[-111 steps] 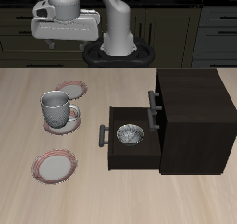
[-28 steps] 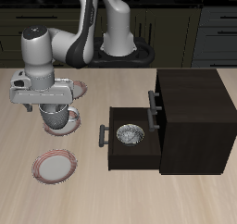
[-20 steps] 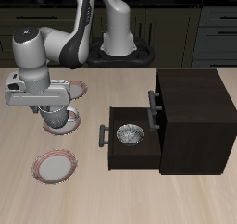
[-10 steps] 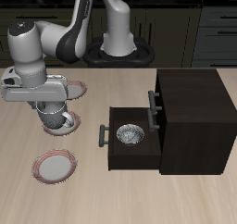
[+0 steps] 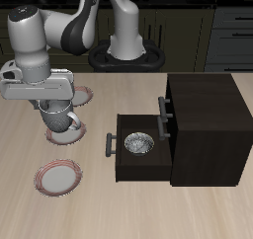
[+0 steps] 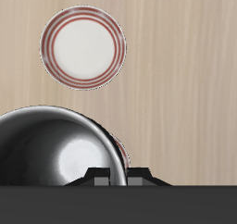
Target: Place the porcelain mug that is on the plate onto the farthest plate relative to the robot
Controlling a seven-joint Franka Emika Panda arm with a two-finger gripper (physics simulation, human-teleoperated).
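In the exterior view we log, starting at the side with the plates: the farthest plate (image 5: 57, 177) lies near the table's front edge, bare. Just behind it sits the plate (image 5: 65, 136), partly covered by the porcelain mug (image 5: 59, 118), which hangs tilted just above it in the gripper (image 5: 56, 111). We see the fingers clenched on the mug's rim, handle pointing toward the drawer side. A third plate (image 5: 83, 93) shows farther back, mostly hidden behind the arm. Further across, the dark cabinet (image 5: 203, 124) stands with its drawer (image 5: 138, 156) pulled open; a grey patterned bowl (image 5: 139, 144) sits inside the drawer.

In the wrist view we note the mug's interior (image 6: 56, 149) filling the near field against the gripper body, and the farthest plate (image 6: 83, 48) apart from it on the bare wood table (image 6: 185, 70).
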